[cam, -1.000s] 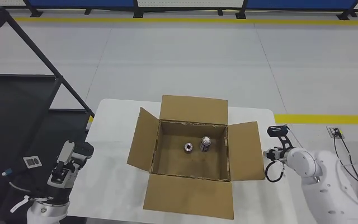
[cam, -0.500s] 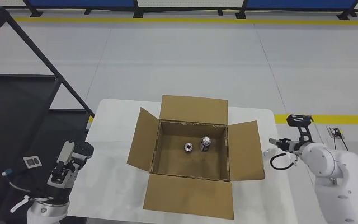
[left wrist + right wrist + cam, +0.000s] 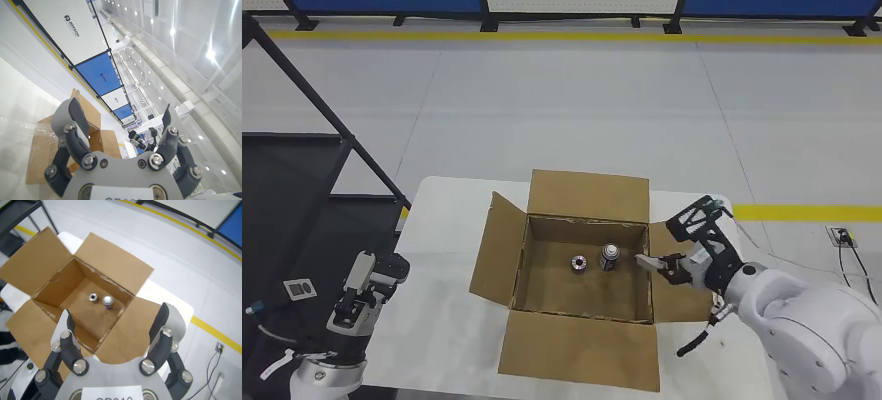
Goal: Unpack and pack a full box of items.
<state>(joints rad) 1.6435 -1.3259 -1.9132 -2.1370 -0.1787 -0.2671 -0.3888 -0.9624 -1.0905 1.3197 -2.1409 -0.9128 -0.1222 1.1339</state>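
Note:
An open cardboard box (image 3: pixel 589 193) stands mid-table with all its flaps spread. On its floor are a small metal cylinder with a hole (image 3: pixel 577 264) and a silver-topped can with a purple label (image 3: pixel 610 256), side by side and upright. My right gripper (image 3: pixel 680 240) hovers open above the box's right flap, empty. Its wrist view looks down into the box (image 3: pixel 34 262), at the cylinder (image 3: pixel 92 297) and can (image 3: pixel 107 300), past the gripper (image 3: pixel 115 308). My left gripper (image 3: pixel 121 103) is open and empty, aimed upward, off the table's left front corner, apart from the box (image 3: pixel 56 136).
The white table (image 3: pixel 442 300) has bare surface left and right of the box. A black metal frame (image 3: pixel 302 190) stands beyond the table's left edge. A yellow floor line (image 3: pixel 812 212) and a floor outlet with cable (image 3: pixel 840 236) lie to the right.
My right arm has swung in from the table's right edge toward the box, and its gripper now hangs over the right flap. The left arm has kept still.

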